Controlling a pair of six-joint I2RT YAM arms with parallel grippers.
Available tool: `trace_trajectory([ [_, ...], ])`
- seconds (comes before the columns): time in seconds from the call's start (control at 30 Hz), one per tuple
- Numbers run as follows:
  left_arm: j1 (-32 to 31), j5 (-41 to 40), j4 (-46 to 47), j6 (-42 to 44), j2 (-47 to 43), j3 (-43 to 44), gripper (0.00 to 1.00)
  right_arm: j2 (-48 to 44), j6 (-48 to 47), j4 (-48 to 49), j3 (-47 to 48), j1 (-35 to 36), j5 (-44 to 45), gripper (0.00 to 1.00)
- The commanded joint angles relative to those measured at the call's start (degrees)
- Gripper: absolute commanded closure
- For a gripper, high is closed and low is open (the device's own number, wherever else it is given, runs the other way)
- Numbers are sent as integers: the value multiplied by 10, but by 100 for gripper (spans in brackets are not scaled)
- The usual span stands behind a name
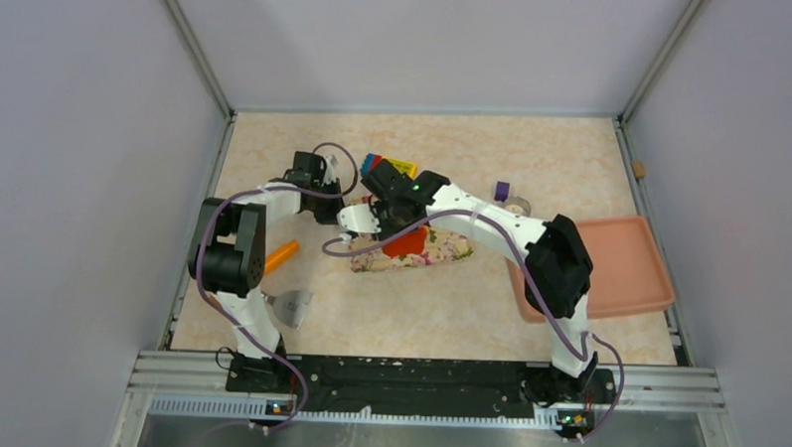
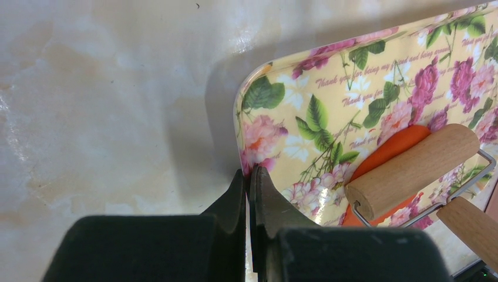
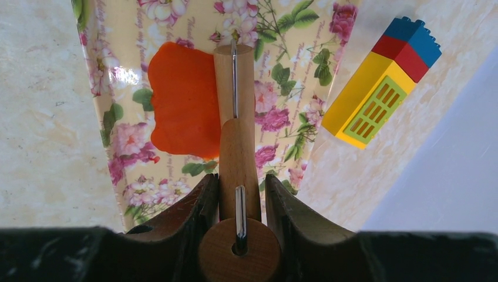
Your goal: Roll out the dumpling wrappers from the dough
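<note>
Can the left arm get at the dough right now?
Probably only partly: the left gripper sits shut at the tray rim, but the roller in the right gripper lies on the dough.

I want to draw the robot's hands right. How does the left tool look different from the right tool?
The left tool is pinched shut; the right tool stands wider, clamped on the handle of the wooden roller. The left tool's tips sit at the rim of the flowery tray; the right tool is above the tray, with the roller on the dough. Both are dark and two-fingered.
</note>
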Motion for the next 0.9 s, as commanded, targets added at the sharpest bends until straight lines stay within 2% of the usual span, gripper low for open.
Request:
trace_trajectory([
  [0.0, -16, 41, -57, 41, 24, -12, 100, 83, -22, 57, -21, -31, 14, 100],
  [0.6, -16, 48, -53, 45, 20, -16, 100, 107, -45, 45, 32, -59, 29, 100],
  [0.87, -15, 41, -56, 49, 17, -16, 100, 45, 0, -69, 142, -51, -19, 100],
])
